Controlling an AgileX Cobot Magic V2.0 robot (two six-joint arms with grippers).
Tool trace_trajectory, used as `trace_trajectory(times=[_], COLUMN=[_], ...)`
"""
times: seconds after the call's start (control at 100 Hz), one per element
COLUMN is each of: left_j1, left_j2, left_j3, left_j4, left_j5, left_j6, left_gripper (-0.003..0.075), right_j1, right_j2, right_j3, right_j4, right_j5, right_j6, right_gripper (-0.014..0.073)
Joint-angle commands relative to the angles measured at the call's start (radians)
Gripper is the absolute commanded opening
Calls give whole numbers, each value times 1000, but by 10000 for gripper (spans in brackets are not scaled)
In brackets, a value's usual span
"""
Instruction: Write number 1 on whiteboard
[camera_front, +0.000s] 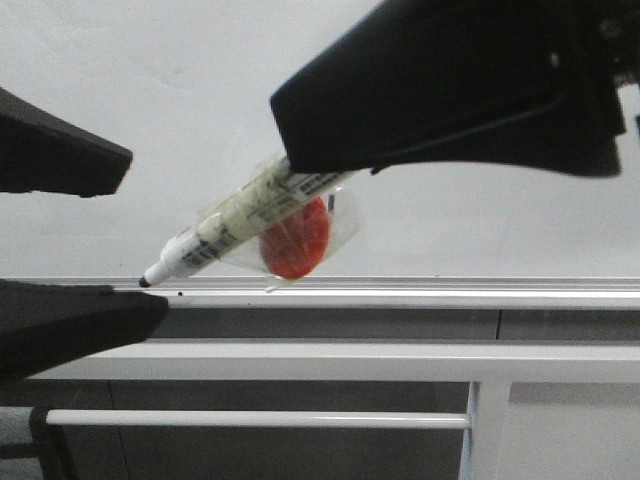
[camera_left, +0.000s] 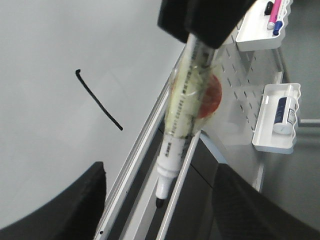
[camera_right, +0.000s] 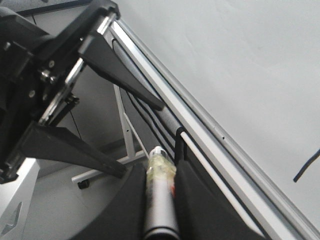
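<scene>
A taped white marker pen (camera_front: 240, 222) bears a red disc (camera_front: 295, 238); white wall trays (camera_left: 276, 120) hold small items.

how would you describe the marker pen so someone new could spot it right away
Start from the big white whiteboard and drop to its silver lower rail. Just above the rail, the marker pen slants down from the right pincer, its black tip at the rail. Unlike the pens in the side trays, it is wrapped in clear tape with a red disc stuck to it.
</scene>
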Motion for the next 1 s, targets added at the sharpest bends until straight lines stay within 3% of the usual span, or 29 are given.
trace_trajectory(times=[0.0, 0.16, 0.64, 0.86, 0.99], left_j1=[-5, -5, -5, -5, -5], left_j2=[30, 67, 70, 70, 70], left_j3=[-44, -53, -55, -55, -55], left_j4=[36, 46, 271, 348, 348], left_j5=[-65, -102, -106, -111, -123], left_j6=[-2, -2, -2, -2, -2], left_gripper=[419, 419, 415, 294, 269], right_j1=[0, 0, -5, -13, -13], right_j2=[-1, -1, -1, -1, -1], right_j3=[-37, -39, -47, -47, -47], right_j4=[-8, -7, -7, -7, -7], right_j5=[-35, -35, -39, -33, -29], right_j6=[1, 1, 1, 1, 1], right_gripper=[-53, -53, -53, -53, -53])
